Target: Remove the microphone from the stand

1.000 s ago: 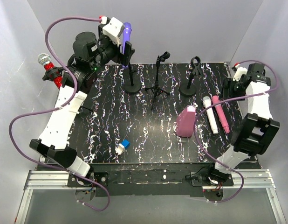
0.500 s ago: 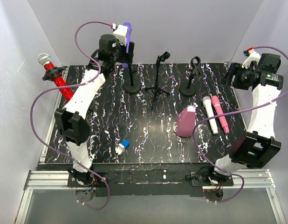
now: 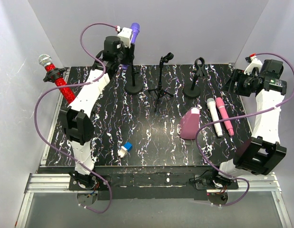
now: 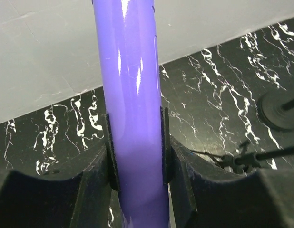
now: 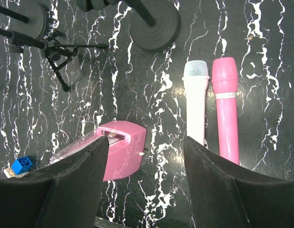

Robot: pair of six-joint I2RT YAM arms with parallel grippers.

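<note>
Purple microphone (image 4: pixel 132 85) clenched in my left gripper (image 4: pixel 136 142); right gripper (image 5: pixel 144 161) idle, fingers released. I'd lift straight up off the stand (image 3: pixel 133 78), without twisting.

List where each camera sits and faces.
Top external: above and behind the robot, looking down at the table; both arms show.
Left wrist: on the left gripper, facing the purple microphone its fingers clamp.
Right wrist: looking down at the white microphone and pink microphone; open right gripper shows.
Shared: top external shows those three microphones.
</note>
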